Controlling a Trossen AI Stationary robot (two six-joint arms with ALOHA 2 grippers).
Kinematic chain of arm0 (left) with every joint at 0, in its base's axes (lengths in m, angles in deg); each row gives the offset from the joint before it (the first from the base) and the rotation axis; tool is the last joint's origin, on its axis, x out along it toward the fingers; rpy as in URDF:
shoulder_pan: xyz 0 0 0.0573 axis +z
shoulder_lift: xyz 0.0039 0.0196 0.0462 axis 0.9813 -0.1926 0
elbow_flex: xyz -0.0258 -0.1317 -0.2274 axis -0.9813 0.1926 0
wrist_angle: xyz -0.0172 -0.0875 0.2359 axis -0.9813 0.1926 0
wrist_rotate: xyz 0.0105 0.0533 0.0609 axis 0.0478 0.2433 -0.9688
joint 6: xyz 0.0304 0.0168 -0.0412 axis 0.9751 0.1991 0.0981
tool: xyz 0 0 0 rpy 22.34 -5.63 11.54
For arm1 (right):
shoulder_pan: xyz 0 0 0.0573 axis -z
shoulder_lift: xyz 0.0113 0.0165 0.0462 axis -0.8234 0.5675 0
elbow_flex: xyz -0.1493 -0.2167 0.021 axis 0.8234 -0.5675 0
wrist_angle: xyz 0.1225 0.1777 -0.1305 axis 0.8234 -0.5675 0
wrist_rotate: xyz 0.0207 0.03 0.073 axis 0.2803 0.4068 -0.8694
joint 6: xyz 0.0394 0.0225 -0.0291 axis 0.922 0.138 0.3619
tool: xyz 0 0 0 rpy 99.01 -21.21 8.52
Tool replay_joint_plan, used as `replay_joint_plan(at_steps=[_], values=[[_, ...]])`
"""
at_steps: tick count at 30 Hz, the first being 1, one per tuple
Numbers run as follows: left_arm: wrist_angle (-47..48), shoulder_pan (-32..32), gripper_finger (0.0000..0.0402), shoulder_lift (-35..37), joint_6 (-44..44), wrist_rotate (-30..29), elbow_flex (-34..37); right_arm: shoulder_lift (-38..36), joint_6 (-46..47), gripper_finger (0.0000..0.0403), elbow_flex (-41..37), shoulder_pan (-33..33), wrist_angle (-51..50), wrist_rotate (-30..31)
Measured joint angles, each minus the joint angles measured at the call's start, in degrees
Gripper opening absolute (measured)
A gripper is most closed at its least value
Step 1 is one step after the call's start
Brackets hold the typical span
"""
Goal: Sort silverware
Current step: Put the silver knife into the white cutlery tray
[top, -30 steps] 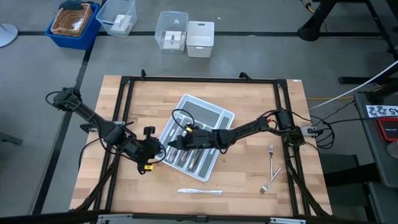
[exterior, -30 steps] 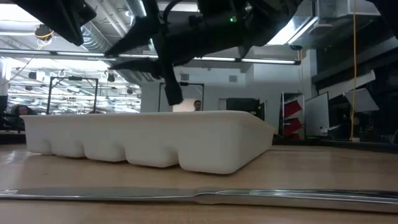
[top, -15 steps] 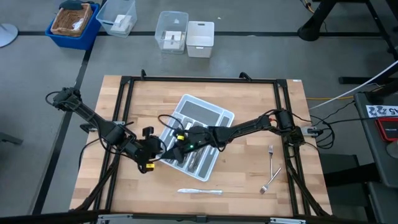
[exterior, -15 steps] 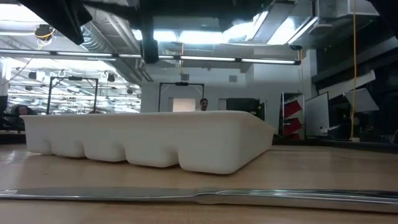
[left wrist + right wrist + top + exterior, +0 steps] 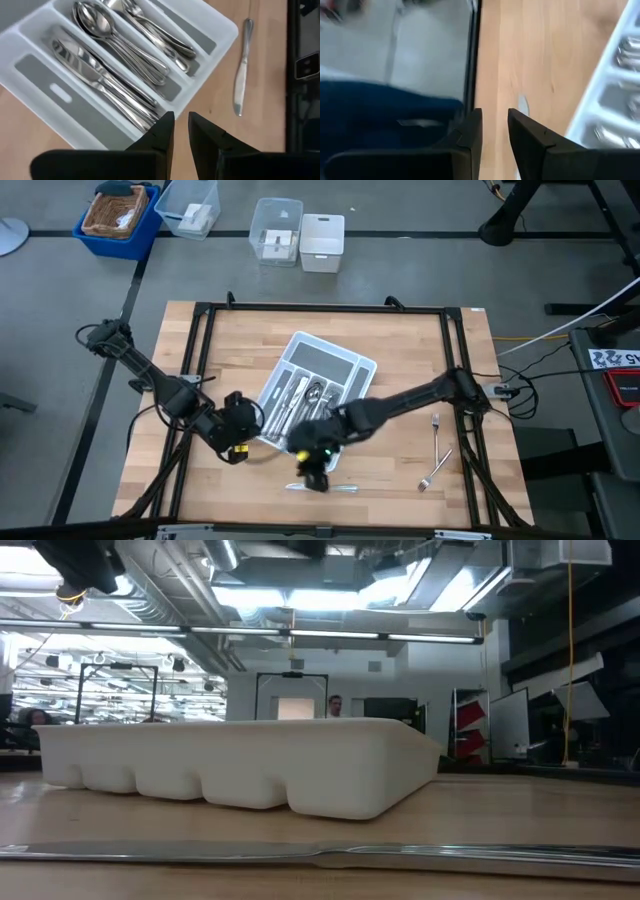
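Note:
The light grey tray [image 5: 355,365] lies slantwise mid-table, and spoons, forks and knives [image 5: 125,50] lie in its compartments. One knife [image 5: 345,488] lies flat on the wood near the table's near edge, and is seen close up in the low view [image 5: 320,855]. Two forks [image 5: 436,430] [image 5: 436,468] lie by the right edge. My right gripper [image 5: 315,473] hovers over the knife's left part, narrowly open and empty [image 5: 495,117]. My left gripper [image 5: 243,428] waits at the tray's near-left corner, its fingers almost together on nothing [image 5: 180,120].
A black frame rail [image 5: 200,360] runs around the table top. Bare wood lies between the tray and the forks. Bins and boxes [image 5: 300,235] stand on the floor beyond the far edge. In the right wrist view the near rail [image 5: 472,50] and the floor show.
My right gripper has left the space over the tray's near-left compartments and swung toward the table's near edge, ending over the loose knife. In the low view it has gone out of the picture. The tray and the loose silverware have stayed put.

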Motion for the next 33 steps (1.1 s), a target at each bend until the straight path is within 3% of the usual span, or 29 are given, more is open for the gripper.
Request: replay_joint_plan(at_steps=[4,12,18,26,33], values=[[-0.03,-1.07,0.0046,0.0,-5.44,-0.02,0.0,0.0,-4.94,0.0094,5.14,-4.33,-13.94,4.98],[-3.43,-1.03,0.0046,0.0,-10.62,-1.81,0.0,1.2,-5.97,0.0094,5.47,-12.12,-23.04,11.52],[-8.06,-1.03,0.0046,-0.02,-7.56,-5.5,0.0,3.97,-5.98,0.0094,5.45,-14.78,-20.41,14.71],[-8.51,-0.98,0.0046,-0.02,-1.44,-5.84,0.0,6.56,-5.41,0.0098,5.45,-14.51,-17.22,14.91],[-8.58,-0.99,0.0046,-0.02,3.07,-5.85,0.0,10.08,-5.21,0.0151,5.4,-14.45,-14.6,14.76]])
